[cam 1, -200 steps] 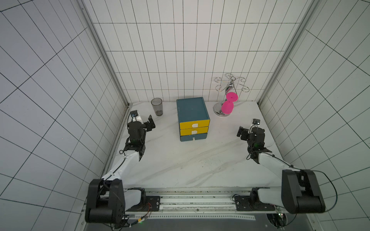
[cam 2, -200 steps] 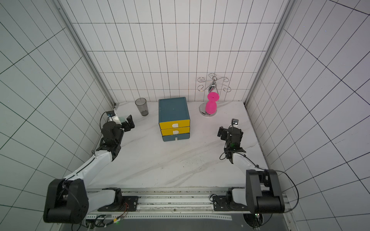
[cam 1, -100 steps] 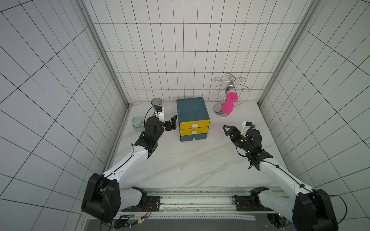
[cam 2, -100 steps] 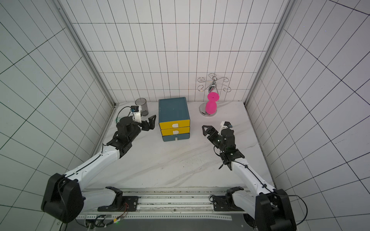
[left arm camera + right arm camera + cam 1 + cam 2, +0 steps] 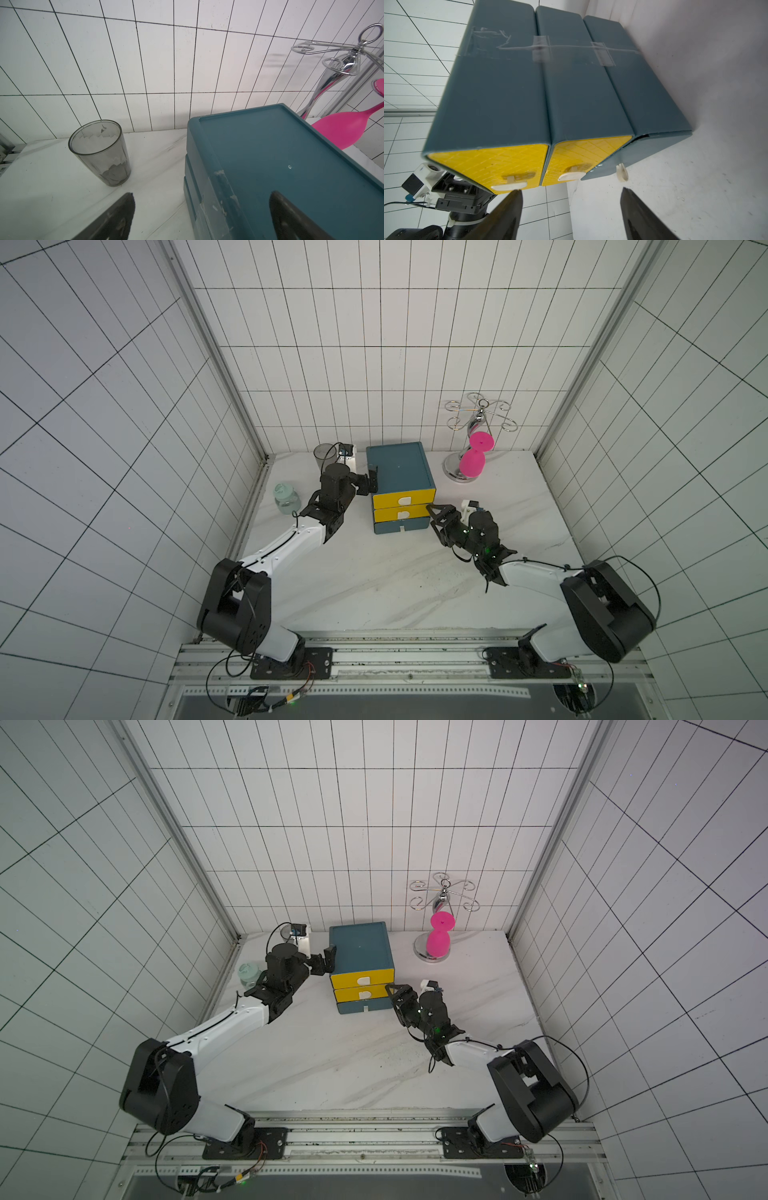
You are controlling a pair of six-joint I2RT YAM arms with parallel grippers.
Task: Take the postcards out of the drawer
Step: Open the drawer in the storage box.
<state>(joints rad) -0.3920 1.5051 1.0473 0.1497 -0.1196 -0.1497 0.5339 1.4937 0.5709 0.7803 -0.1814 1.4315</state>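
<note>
The postcards are hidden. The teal drawer cabinet [image 5: 399, 466] [image 5: 360, 944] stands at the back middle, with two yellow drawer fronts [image 5: 403, 500] above a teal one [image 5: 401, 526]; each has a white handle and all look pushed in. My left gripper [image 5: 372, 482] [image 5: 202, 194] is open at the cabinet's upper left edge, one finger over the top [image 5: 291, 218] and one beside the side wall. My right gripper [image 5: 435, 517] [image 5: 571, 190] is open and empty just off the cabinet's front right corner, its jaws level with the upper handles.
A grey tumbler [image 5: 323, 452] [image 5: 99, 151] stands behind my left arm, and a mint-lidded small bottle [image 5: 286, 498] is near the left wall. A chrome rack holding a pink goblet [image 5: 473, 460] stands at the back right. Tiled walls close three sides.
Both arms swung in from the table's sides to the cabinet, the left to its upper left edge and the right to its front right corner. The right jaws narrowed a little.
</note>
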